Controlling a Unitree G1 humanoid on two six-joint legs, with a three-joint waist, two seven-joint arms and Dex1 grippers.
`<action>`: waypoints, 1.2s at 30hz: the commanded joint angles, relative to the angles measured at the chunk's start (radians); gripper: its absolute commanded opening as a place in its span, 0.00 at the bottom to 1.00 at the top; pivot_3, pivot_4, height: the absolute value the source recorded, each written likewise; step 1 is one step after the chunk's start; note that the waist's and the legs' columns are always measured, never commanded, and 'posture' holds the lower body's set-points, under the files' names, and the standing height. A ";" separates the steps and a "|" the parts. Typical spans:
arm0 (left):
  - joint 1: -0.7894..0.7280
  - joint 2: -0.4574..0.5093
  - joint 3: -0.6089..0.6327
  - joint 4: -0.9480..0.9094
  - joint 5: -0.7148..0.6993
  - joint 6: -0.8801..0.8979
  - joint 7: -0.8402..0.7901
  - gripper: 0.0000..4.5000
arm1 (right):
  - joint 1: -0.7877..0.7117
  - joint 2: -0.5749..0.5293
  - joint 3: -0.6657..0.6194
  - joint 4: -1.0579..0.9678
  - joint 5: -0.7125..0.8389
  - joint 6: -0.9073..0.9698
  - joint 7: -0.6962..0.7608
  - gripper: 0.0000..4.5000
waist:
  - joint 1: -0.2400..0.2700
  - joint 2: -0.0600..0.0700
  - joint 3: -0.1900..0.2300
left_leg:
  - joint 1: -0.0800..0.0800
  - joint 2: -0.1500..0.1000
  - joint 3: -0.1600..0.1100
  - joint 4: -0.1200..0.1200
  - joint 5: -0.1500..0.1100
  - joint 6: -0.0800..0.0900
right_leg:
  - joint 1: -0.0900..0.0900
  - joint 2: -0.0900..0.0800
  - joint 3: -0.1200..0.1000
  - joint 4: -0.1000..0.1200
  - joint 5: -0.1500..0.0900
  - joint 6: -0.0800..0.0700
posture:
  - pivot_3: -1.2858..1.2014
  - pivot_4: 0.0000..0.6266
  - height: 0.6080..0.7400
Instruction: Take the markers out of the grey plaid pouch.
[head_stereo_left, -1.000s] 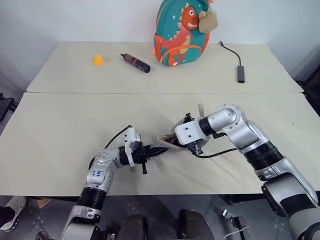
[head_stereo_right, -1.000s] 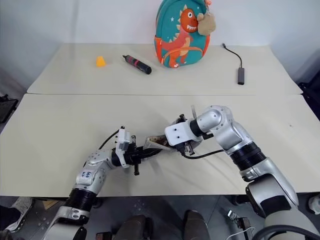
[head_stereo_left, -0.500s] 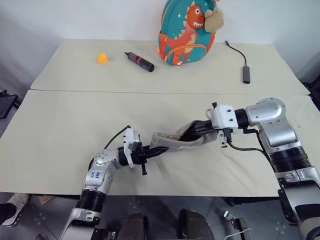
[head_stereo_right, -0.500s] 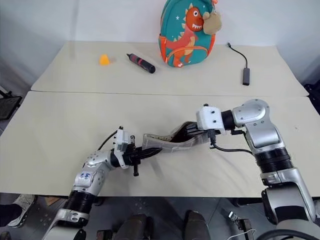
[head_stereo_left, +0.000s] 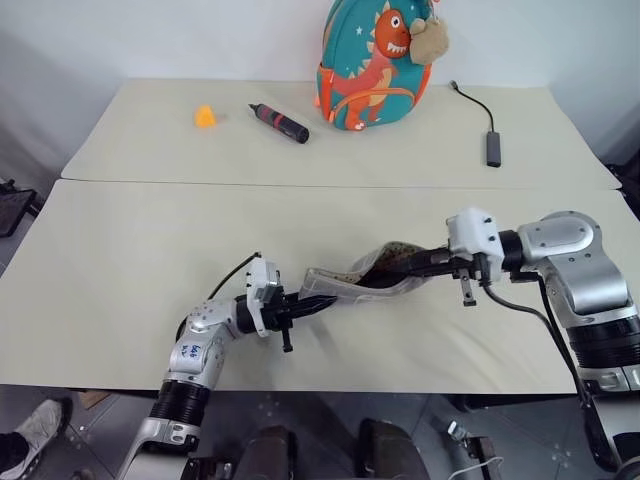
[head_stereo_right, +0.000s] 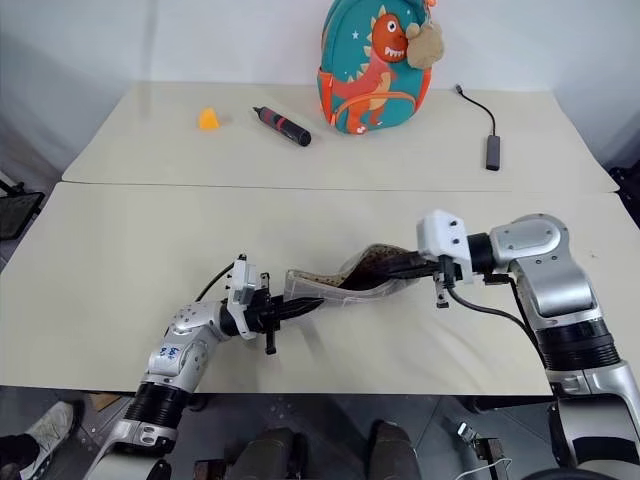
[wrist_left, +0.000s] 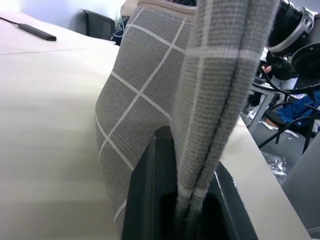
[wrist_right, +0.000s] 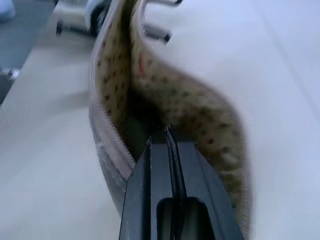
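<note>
The grey plaid pouch (head_stereo_left: 345, 286) is held by my left gripper just above the near table, its mouth facing up and its tan dotted lining (wrist_right: 200, 110) showing. My left gripper (head_stereo_left: 314, 303) is shut on the pouch's left end, and the plaid fabric (wrist_left: 145, 95) is pinched between its fingers. My right gripper (head_stereo_left: 420, 267) is at the raised right end, its fingers shut on nothing inside the pouch's open mouth. Any markers in the pouch are hidden. A small red bit (wrist_right: 141, 62) shows deep inside, and I cannot tell what it is.
On the far table lie a black marker with a red band (head_stereo_left: 279, 123), a small orange cone (head_stereo_left: 204, 116), a teal dinosaur backpack (head_stereo_left: 375, 65) and a black cable with an adapter (head_stereo_left: 492, 148). A seam (head_stereo_left: 200, 183) divides the two tables.
My right gripper has swung from over the pouch's middle out to the right and a little up. Its fingers are in the pouch's open mouth. The left gripper stayed put.
</note>
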 joint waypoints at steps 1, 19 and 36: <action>-0.014 -0.006 -0.015 -0.020 -0.011 -0.003 -0.017 0.00 | -0.035 -0.007 0.048 -0.045 -0.054 -0.009 0.006 0.27 | 0.000 0.000 0.000 | 0.000 0.000 0.000 0.000 0.000 0.000 | 0.000 0.000 0.000 0.000 0.000 0.000 | 0.52 0.24 1.00; -0.027 -0.011 -0.022 0.000 -0.010 -0.012 -0.019 0.00 | -0.197 0.111 0.324 0.103 -0.417 -0.197 -0.049 0.62 | -0.003 0.000 0.000 | 0.000 -0.001 0.001 0.000 0.000 0.000 | 0.000 0.000 0.000 0.000 0.000 0.000 | 0.52 0.24 1.00; -0.035 -0.021 -0.015 0.014 -0.012 -0.018 -0.011 0.00 | -0.205 0.201 0.387 0.166 -0.566 -0.160 -0.094 0.36 | -0.007 0.000 -0.001 | 0.002 0.000 0.000 0.002 0.000 0.000 | 0.001 0.001 0.001 0.003 0.000 0.000 | 0.52 0.24 1.00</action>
